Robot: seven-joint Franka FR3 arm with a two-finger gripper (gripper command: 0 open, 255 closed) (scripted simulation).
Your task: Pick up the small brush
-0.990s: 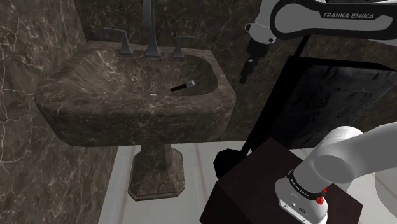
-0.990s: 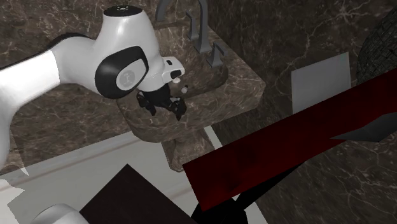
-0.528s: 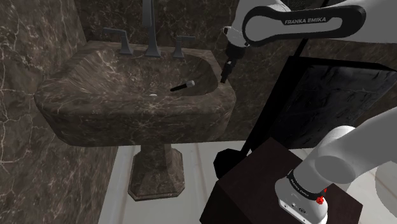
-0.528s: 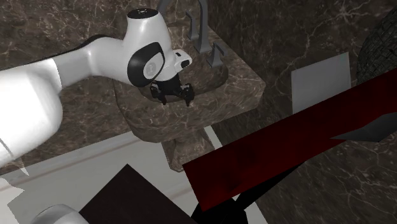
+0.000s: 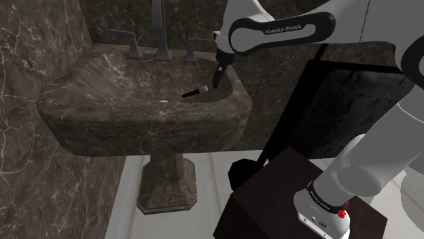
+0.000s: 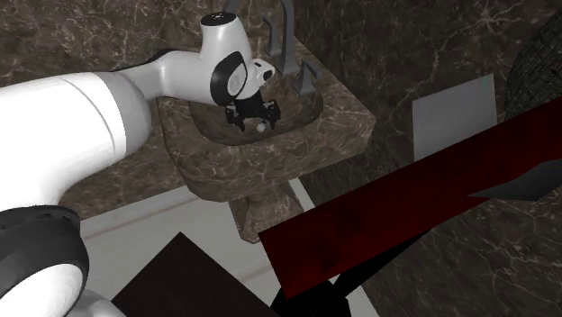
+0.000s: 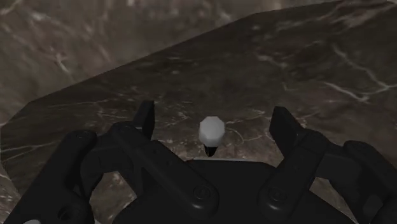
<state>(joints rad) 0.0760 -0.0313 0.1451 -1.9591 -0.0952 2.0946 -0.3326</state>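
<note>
The small brush (image 5: 196, 92) has a black handle and a white head, and it lies in the basin of the dark marble sink (image 5: 88, 108). My black gripper (image 5: 217, 76) hangs open just above the brush's white end, toward the shoulder view's right. In the wrist view the white brush head (image 7: 211, 130) shows between the two spread fingertips (image 7: 145, 118) without touching either; the gripper (image 7: 213, 118) holds nothing. From the second exterior view, the gripper (image 6: 252, 117) hovers over the basin with the white brush head (image 6: 262, 127) just below it.
A faucet (image 5: 162, 34) with two lever handles stands at the sink's back rim. The sink rests on a pedestal (image 5: 166, 183) over a light floor. A black cabinet (image 5: 353, 95) stands to the shoulder view's right, next to my dark stand (image 5: 285, 197). Marble walls close in behind.
The arm has swung toward the shoulder view's left and come down from beside the sink to over the basin, just above the brush. The fingers stayed open.
</note>
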